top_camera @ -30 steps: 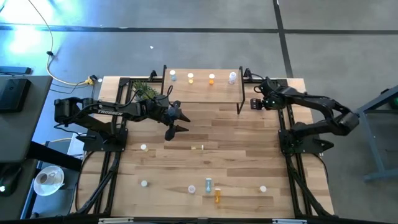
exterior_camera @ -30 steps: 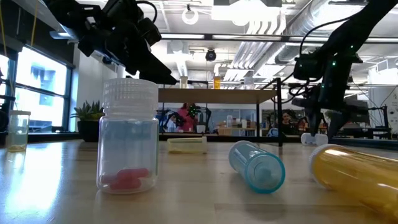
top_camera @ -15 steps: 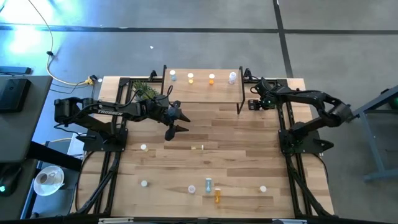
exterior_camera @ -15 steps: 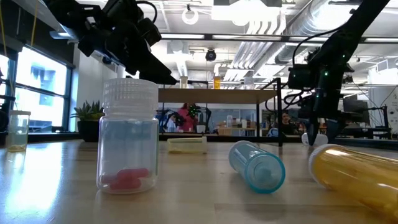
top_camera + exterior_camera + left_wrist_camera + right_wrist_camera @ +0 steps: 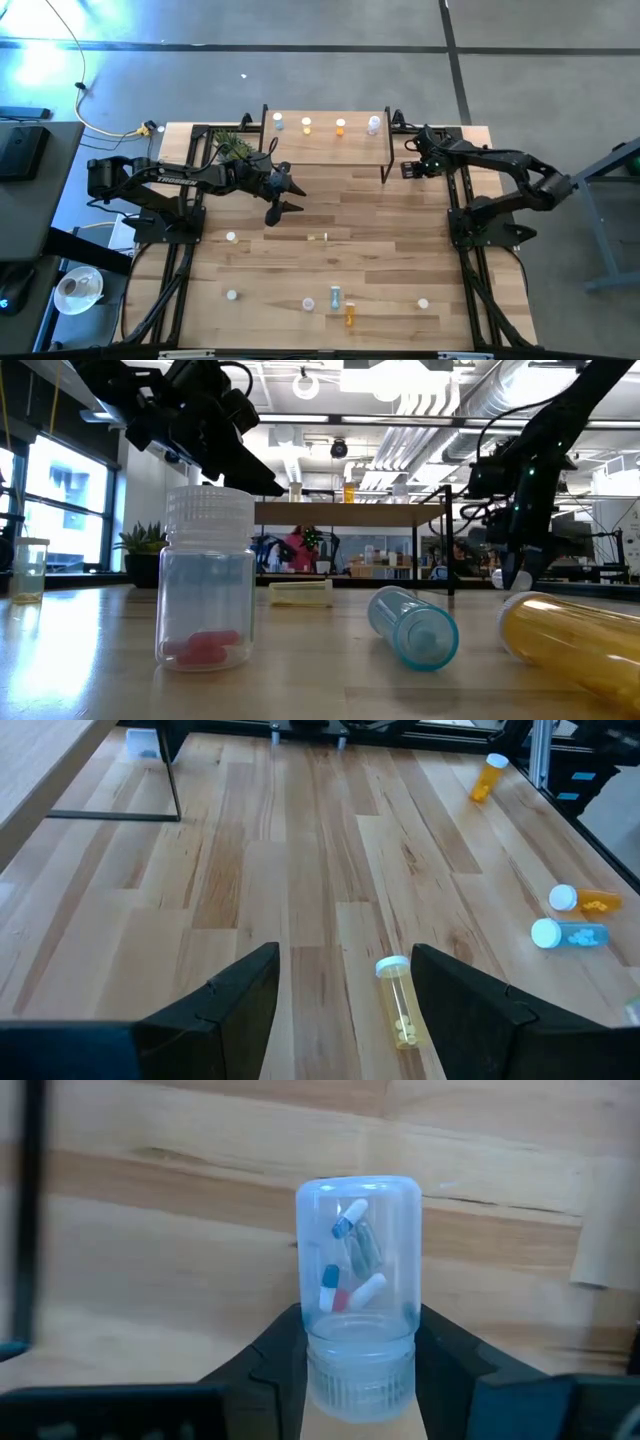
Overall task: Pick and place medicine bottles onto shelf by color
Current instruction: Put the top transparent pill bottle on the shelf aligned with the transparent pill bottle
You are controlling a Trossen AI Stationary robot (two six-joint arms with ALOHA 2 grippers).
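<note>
Here right gripper (image 5: 360,1370) pinches clear bottle (image 5: 357,1250).

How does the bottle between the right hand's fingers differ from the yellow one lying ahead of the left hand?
The clear bottle has a pale blue tint and holds mixed capsules; the yellow bottle holds small yellow pills. The clear bottle sits between the right hand fingers; the yellow bottle lies free on the table. Both are small, capped cylinders.
</note>
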